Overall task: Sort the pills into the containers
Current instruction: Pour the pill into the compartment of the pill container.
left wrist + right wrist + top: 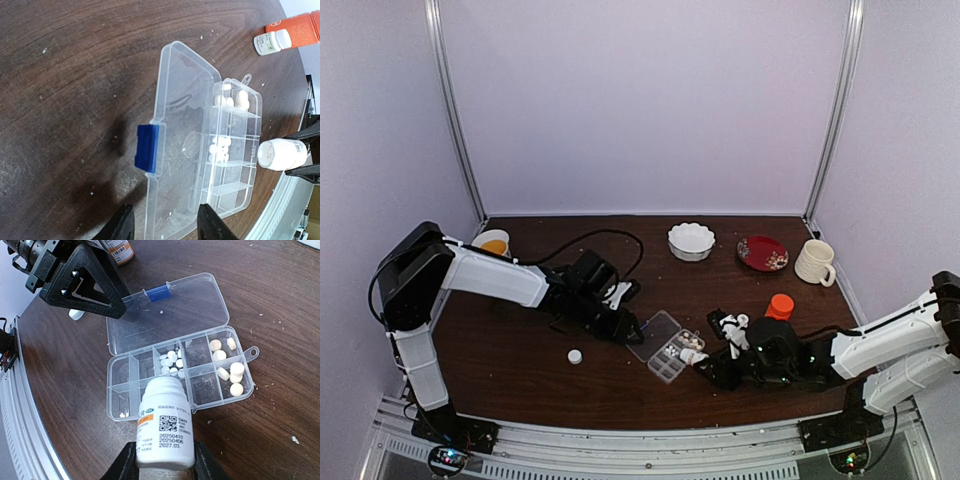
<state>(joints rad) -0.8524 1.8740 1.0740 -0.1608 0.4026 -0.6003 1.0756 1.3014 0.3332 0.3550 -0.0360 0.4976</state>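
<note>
Looking first at the pills (171, 362): a group of small white round ones lies in a middle compartment of the clear organizer box (202, 390), and some bigger pale tan ones (227, 365) fill the two compartments at the end with the hanging tab. One or two white grains sit alone in a corner compartment at the other end. The other compartments I see are without pills, so I judge the sorting is only partly done.

My right gripper (165, 460) is clamped on a small white pill bottle (162, 420), one finger on each side of its body. I hold it tilted, with the neck pointing over the near row of the box, because from this angle the pills can slide out into one chosen compartment. Whether its mouth is exactly above a compartment wall I cannot tell.

The lid (185, 305) lies flat on the brown table (60, 75), its blue latch (147, 148) on the far edge from the hinge, so nothing blocks the pouring. My left gripper (165, 225) stands at the end of this lid with its jaws partly closed, the lid's edge between them. I believe it is there to steady the light box, but if a fingertip really touches the plastic I cannot say.

Farther away stand an orange bottle (780, 305) and, beside it, another white bottle (271, 41). A small white cap (575, 356) lies alone on the table.
</note>
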